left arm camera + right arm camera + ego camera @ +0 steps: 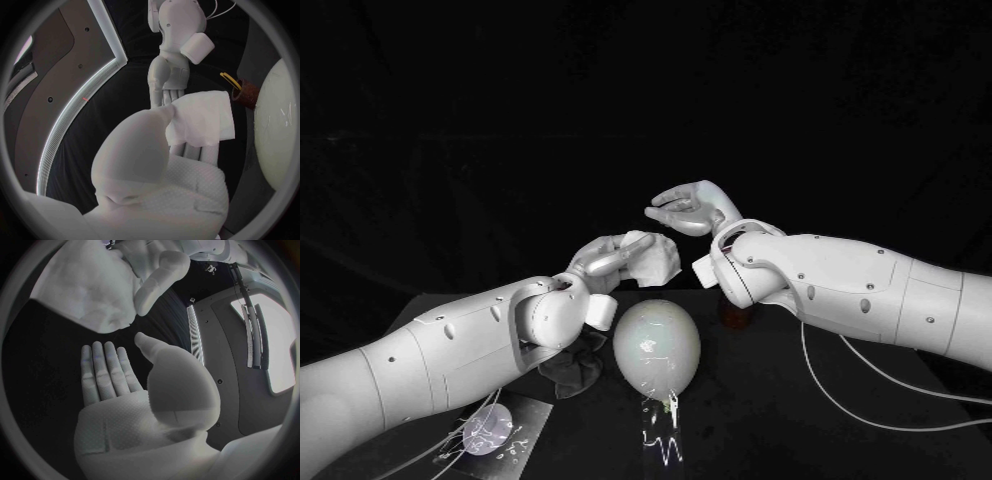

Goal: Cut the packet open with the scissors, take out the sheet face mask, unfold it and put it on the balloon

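Observation:
My left hand (606, 258) is raised above the table and pinches the white sheet mask (651, 256), which hangs partly folded from its fingers. The left wrist view has the mask (201, 119) draped over the fingertips (169, 90), and in the right wrist view the mask (87, 285) hangs past my right hand. My right hand (689, 210) hovers just behind and right of the mask, holding nothing. There its fingers (105, 371) lie straight with the thumb apart. The pale balloon (656, 345) lies on the table below both hands, and its side (279, 130) borders the left wrist view. A dark crumpled packet (574, 370) lies left of the balloon.
A grey mat (531, 420) at the front left carries a small pale object (488, 430) with thin wires. A small brown-orange thing (733, 318) sits left of the balloon, seen as (240, 92) from the left wrist. White cables (877, 385) trail under the right arm.

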Motion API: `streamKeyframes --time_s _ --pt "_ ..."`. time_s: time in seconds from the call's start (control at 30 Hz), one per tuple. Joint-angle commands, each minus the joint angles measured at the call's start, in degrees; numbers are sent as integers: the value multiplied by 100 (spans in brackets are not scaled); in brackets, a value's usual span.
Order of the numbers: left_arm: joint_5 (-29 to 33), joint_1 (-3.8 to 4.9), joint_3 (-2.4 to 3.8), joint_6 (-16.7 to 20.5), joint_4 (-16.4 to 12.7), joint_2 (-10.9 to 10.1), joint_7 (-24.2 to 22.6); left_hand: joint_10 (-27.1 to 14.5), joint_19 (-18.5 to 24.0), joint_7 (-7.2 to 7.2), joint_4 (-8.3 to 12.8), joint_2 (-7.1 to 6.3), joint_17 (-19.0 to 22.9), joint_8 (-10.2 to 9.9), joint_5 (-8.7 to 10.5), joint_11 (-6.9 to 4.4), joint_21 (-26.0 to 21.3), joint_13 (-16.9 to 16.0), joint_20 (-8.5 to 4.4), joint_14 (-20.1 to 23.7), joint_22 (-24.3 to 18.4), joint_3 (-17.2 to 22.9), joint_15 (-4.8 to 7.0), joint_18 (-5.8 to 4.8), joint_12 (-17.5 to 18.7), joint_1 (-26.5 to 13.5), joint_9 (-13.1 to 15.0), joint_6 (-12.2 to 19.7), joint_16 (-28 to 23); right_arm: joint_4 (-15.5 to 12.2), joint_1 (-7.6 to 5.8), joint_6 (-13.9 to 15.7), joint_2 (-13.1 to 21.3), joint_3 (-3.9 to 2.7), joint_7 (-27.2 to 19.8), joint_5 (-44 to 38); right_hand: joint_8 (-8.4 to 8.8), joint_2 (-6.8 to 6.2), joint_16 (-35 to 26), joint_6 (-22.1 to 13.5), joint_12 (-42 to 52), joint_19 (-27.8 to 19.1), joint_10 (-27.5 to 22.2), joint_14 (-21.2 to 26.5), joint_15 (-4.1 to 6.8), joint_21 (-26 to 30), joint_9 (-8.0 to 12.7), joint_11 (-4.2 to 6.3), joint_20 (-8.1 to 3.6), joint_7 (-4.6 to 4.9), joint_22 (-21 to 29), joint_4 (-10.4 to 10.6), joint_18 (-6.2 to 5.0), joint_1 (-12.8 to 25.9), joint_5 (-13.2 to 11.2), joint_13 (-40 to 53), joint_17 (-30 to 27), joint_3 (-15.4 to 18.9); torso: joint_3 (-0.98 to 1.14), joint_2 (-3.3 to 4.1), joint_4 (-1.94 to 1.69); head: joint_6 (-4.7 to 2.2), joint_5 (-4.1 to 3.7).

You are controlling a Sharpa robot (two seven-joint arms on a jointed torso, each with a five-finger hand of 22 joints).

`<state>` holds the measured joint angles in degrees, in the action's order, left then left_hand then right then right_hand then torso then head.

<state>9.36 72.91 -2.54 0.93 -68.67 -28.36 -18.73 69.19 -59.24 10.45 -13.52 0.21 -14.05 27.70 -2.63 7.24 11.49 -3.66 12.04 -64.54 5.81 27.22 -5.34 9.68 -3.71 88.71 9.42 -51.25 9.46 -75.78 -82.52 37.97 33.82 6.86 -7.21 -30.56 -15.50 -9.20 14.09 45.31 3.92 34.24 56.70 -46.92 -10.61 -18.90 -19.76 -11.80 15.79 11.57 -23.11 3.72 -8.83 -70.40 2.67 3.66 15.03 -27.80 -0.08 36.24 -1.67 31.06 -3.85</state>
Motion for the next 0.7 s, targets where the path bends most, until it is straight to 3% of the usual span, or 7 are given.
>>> streamKeyframes --time_s 0.03,0.13,0.3,0.5,0.57,0.7 --pt "139 3 8 -127 -93 -46 6 -47 -52 25 5 -19 -12 2 -20 28 37 6 -14 -55 -17 63 1 97 21 -79 22 14 18 35 -5 -318 120 13 -275 129 32 17 46 -2 53 -5 -18 38 1 52 22 4 25 296 40 56 -22 46 22 15 -1 97 -6 4 6 17 -10" --pt "176 3 9 -122 -183 -115 46 -109 -86 41 10 -21 -20 -3 -21 43 33 9 -26 -81 -33 129 0 96 27 -124 38 36 19 -23 -4 -274 283 35 -451 167 31 80 135 67 137 65 92 -49 31 54 30 14 36 313 56 68 -67 -33 25 35 19 114 -3 5 7 30 -14" --pt "280 3 10 -56 -362 -266 74 -174 -143 74 -25 -8 -18 -21 -21 69 25 7 -36 -70 -60 223 -16 96 21 -232 57 82 -8 -317 14 -192 675 85 -778 42 26 259 348 347 333 441 446 -453 186 -28 65 169 3 191 72 -34 -178 -433 29 28 64 -66 8 10 14 47 17" --pt "409 3 8 163 -624 -469 65 -188 -174 86 -18 -80 -20 -27 -20 79 5 4 -39 -69 -90 283 -22 91 16 -328 78 101 -27 -973 93 -163 1247 130 -967 -877 50 209 658 765 482 1247 1074 -1454 525 -383 122 427 -322 -30 -32 -134 -181 -700 70 25 244 -259 19 13 16 67 66" --pt "434 2 7 281 -711 -529 68 -208 -177 88 -17 -106 -18 -34 -21 83 -8 6 -36 -55 -104 303 -28 91 20 -364 83 112 -42 -1209 129 -148 1410 137 -973 -1279 49 192 797 862 561 1470 1316 -1784 641 -557 131 507 -434 -101 -123 -199 -181 -768 185 61 341 -242 24 11 21 96 96" --pt "488 -2 6 463 -875 -634 61 -217 -182 88 -11 -109 -17 -38 -22 84 -11 6 -36 -48 -109 320 -29 91 21 -372 86 118 -49 -1623 227 -75 1648 143 -889 -2170 56 89 1408 1044 942 2040 2028 -2727 958 -1090 153 783 -725 -281 -425 -321 -190 -806 378 301 692 -28 33 8 24 146 130"
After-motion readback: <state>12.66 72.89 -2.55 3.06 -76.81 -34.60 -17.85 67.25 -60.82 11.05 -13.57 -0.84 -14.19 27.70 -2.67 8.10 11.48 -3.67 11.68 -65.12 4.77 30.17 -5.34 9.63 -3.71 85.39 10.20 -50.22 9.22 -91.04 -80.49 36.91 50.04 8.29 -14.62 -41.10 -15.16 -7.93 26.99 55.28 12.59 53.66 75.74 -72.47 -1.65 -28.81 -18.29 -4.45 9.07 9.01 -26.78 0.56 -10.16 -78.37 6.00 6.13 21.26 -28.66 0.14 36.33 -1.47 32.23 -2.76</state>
